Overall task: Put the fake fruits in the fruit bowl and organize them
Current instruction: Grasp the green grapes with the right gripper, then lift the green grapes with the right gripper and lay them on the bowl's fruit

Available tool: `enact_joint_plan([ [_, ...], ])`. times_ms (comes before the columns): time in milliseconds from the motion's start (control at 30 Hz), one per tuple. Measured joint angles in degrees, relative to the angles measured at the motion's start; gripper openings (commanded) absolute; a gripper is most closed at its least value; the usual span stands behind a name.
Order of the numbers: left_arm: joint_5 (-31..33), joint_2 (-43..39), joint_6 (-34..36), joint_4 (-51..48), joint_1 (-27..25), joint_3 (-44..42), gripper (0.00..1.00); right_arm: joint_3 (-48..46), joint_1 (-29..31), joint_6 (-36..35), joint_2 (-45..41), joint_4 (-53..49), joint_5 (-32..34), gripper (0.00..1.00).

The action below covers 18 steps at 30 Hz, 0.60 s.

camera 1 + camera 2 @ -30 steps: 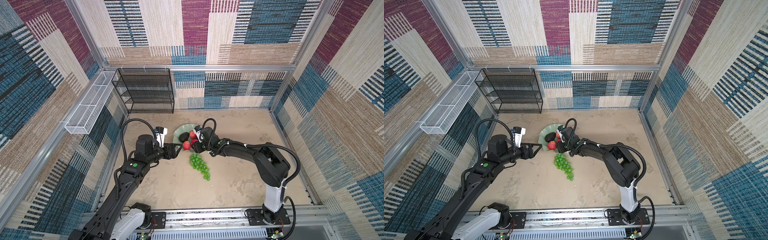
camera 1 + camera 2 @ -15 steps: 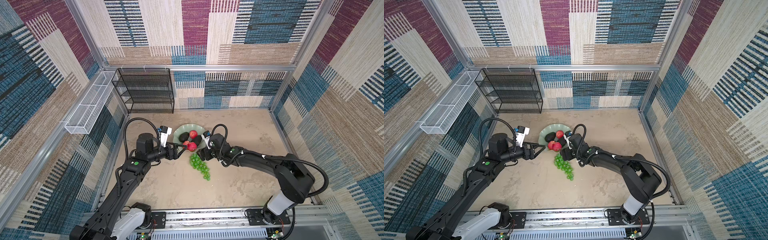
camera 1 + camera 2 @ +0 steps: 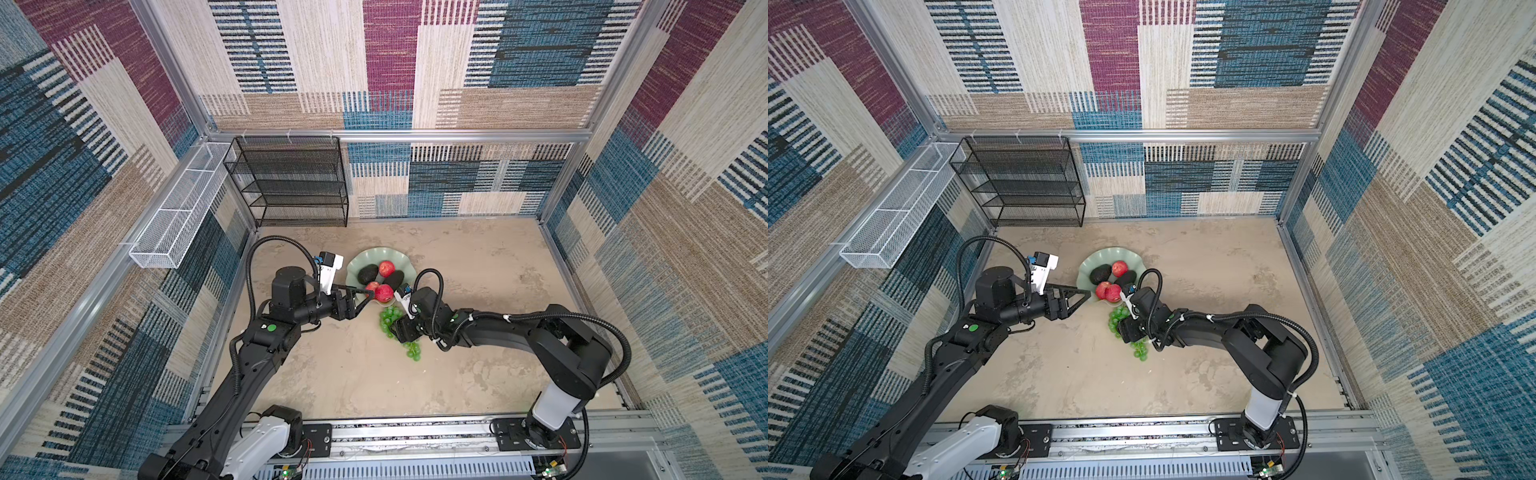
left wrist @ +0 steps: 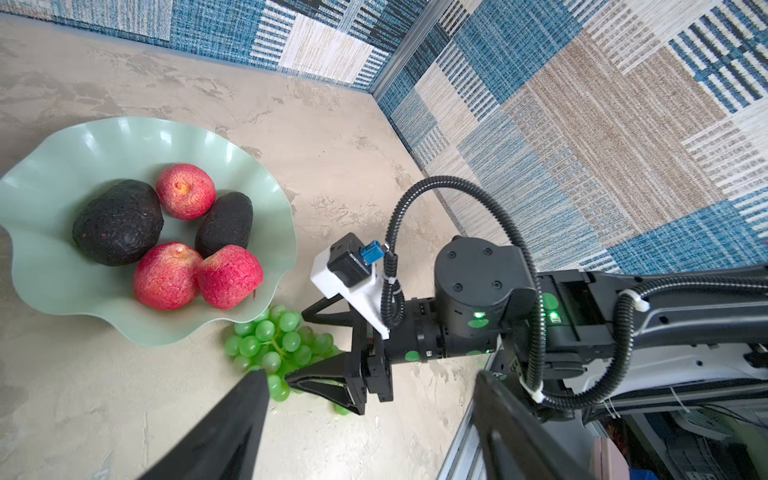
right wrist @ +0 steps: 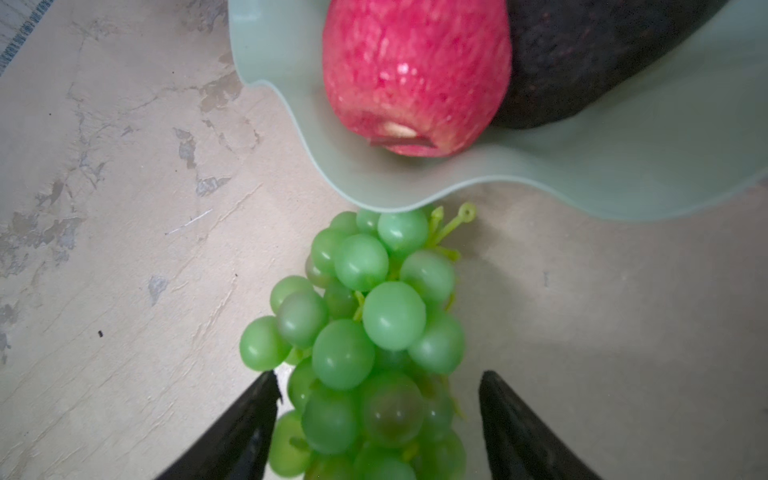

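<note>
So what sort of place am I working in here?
Probably a staged robot test cell, not a real home: an aluminium frame hung with patchwork fabric walls, a base rail along the front, and props such as the fruit bowl and black wire rack.

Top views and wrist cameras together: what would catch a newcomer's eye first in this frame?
The pale green fruit bowl in the middle of the table, holding three red apples and two dark avocados. Next, the bright green grapes lying on the table just outside its rim, with the right claw open astride them. The left claw hangs open by the bowl.
</note>
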State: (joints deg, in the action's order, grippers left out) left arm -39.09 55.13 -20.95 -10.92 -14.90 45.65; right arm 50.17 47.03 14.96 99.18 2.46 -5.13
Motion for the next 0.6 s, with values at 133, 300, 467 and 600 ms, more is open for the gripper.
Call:
enact_joint_plan([
  [133,0.00,-0.44,0.04,-0.04,0.00,0.00,0.81,-0.83,0.00,0.26,0.87,1.81,-0.11,0.44],
  [300,0.28,0.28,0.15,-0.13,0.00,0.00,0.81,-4.63,0.00,1.44,-2.16,4.02,1.20,0.32],
  [467,1.07,1.68,0.37,-0.37,-0.02,0.44,0.81,-8.96,0.00,3.02,-11.50,-1.11,3.87,0.30],
  [600,1.27,2.73,0.42,-0.33,0.00,0.59,0.81,-9.33,-0.02,3.63,-20.17,-5.42,6.51,0.30],
])
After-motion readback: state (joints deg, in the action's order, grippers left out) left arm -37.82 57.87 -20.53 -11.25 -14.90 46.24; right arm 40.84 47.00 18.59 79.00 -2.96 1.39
